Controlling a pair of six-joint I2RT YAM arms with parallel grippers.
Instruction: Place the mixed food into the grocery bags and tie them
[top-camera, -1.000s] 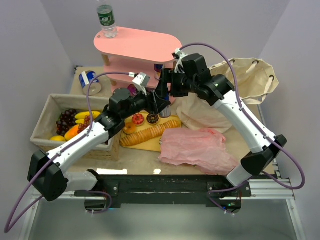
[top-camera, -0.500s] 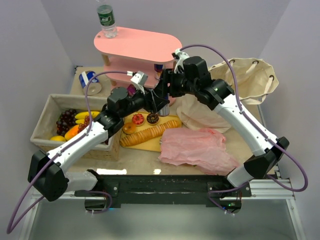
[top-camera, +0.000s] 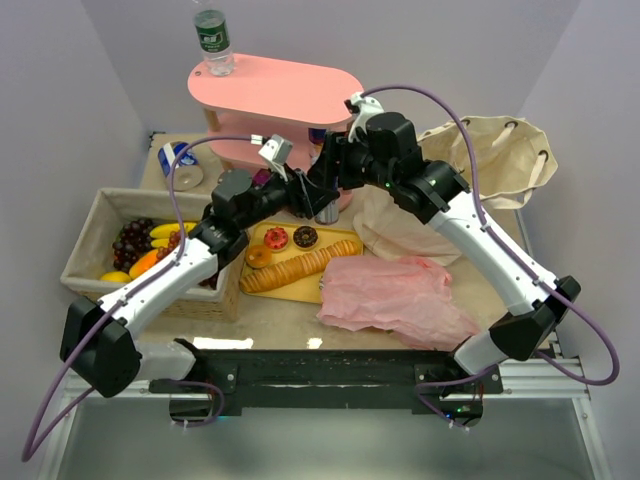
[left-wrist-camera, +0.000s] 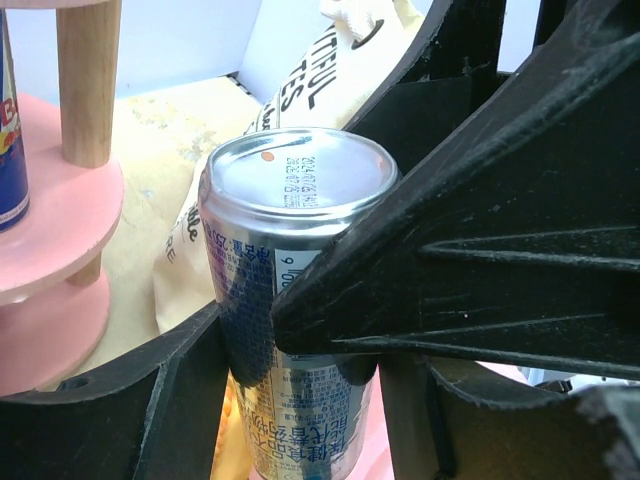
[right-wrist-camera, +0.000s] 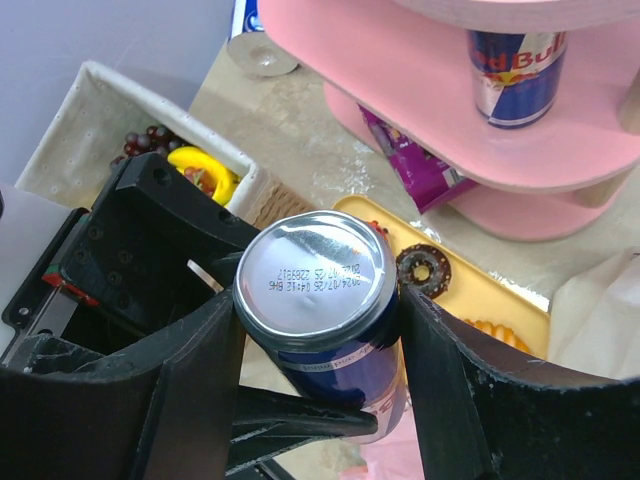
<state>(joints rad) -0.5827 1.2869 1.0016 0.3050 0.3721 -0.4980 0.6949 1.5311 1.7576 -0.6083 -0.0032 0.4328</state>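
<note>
A silver-and-blue drink can (right-wrist-camera: 315, 290) hangs upside down above the table, its stamped base (left-wrist-camera: 290, 180) facing up. My left gripper (left-wrist-camera: 300, 400) is shut on its lower part. My right gripper (right-wrist-camera: 315, 300) grips it just under the rim, one finger pressed against each side. In the top view both grippers meet in front of the pink shelf (top-camera: 275, 90). The beige canvas bag (top-camera: 490, 150) lies at the back right. The pink plastic bag (top-camera: 395, 295) lies flat near the front. A water bottle (top-camera: 212, 40) stands on the shelf top.
Another can (right-wrist-camera: 515, 70) and a purple packet (right-wrist-camera: 410, 160) sit on the shelf's lower tiers. A can (top-camera: 178, 160) lies at the back left. The woven basket (top-camera: 90, 240) holds fruit. A yellow tray (top-camera: 335, 285) carries donuts and a bread loaf.
My right gripper's fingers have drawn in onto the can held by the left gripper. Both wrists, with the can, shifted slightly up and back toward the shelf.
</note>
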